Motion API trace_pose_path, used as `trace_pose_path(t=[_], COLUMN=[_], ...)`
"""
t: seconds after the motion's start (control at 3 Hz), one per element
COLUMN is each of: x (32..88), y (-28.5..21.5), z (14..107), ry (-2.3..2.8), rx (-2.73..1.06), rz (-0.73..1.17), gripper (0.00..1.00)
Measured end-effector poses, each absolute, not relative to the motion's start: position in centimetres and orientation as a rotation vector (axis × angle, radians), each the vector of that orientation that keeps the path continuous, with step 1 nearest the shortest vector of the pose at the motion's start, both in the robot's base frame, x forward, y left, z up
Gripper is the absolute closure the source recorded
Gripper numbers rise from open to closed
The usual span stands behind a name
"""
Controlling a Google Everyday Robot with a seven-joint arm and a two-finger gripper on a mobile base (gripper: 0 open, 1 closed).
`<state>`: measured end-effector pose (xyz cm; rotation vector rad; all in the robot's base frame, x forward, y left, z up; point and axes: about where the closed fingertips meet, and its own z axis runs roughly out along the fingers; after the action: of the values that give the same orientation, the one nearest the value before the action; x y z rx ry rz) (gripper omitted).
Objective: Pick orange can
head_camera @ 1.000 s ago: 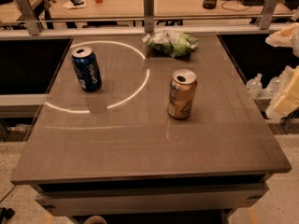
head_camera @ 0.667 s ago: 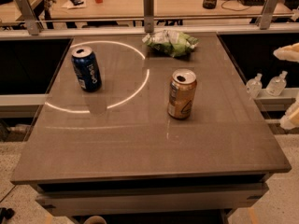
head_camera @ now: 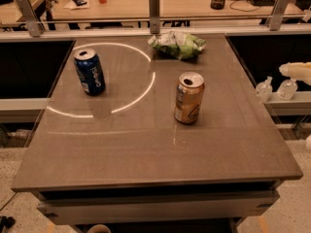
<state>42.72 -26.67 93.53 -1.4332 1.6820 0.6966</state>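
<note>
Gripper (head_camera: 297, 71) out at the right edge, wide open.
Orange can (head_camera: 189, 97) upright on the worktop (head_camera: 146, 152), well to its left.

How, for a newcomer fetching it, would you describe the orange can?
On the brown table, right of centre, in front of the green bag, stands the orange can. Its gold body sets it apart from the blue can; the gripper is beyond the table's right edge.
</note>
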Motion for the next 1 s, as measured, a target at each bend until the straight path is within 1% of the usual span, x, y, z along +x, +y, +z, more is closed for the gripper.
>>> trace_pose_path(t=[0.33, 1.0], x=[41.50, 42.00], y=[-26.78, -26.32], z=[93.84, 93.16], ry=[1.591, 1.575], rx=[-1.401, -1.365], rz=[0.733, 0.700], gripper=[0.00, 0.00])
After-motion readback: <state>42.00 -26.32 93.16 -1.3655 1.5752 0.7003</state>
